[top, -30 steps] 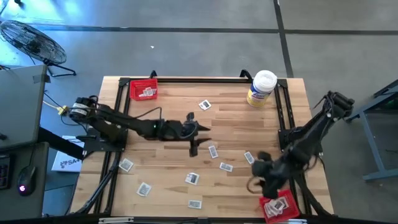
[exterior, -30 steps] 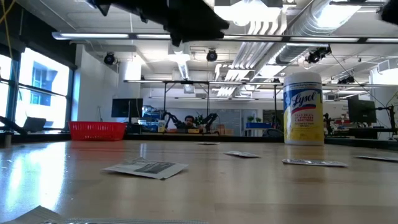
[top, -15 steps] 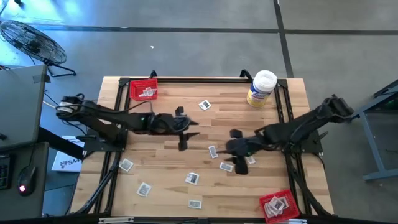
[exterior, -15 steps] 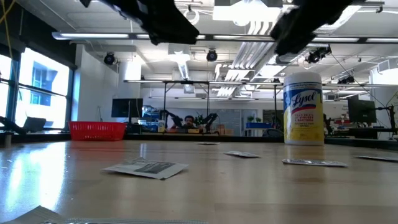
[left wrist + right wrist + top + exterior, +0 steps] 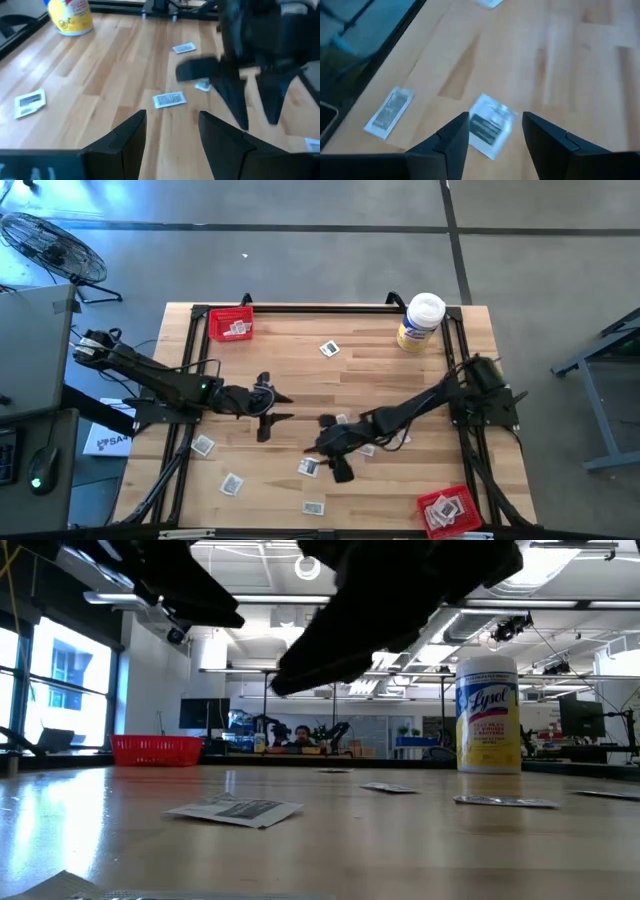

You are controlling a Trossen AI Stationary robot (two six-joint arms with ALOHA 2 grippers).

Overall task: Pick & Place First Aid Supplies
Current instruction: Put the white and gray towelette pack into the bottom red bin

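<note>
- two grippers over the table (image 5: pixel 420 375), both w/ fingers apart, nothing held.
- right gripper (image 5: pixel 335 455) is mid-table above a packet (image 5: pixel 489 126); wrist view shows it lying flat between the finger tips.
- left gripper (image 5: pixel 268 405) hangs nearby on the left side, idle.
- other packets lie scattered on the wood; some already sit in the far red tray (image 5: pixel 231 325) and the near red tray (image 5: pixel 447 510).
- risk: packet is thin and flat, so fingers may skid over it or push it away instead of pinching.
- risk: arms are close, so a wide swing could clip the left one.
</note>
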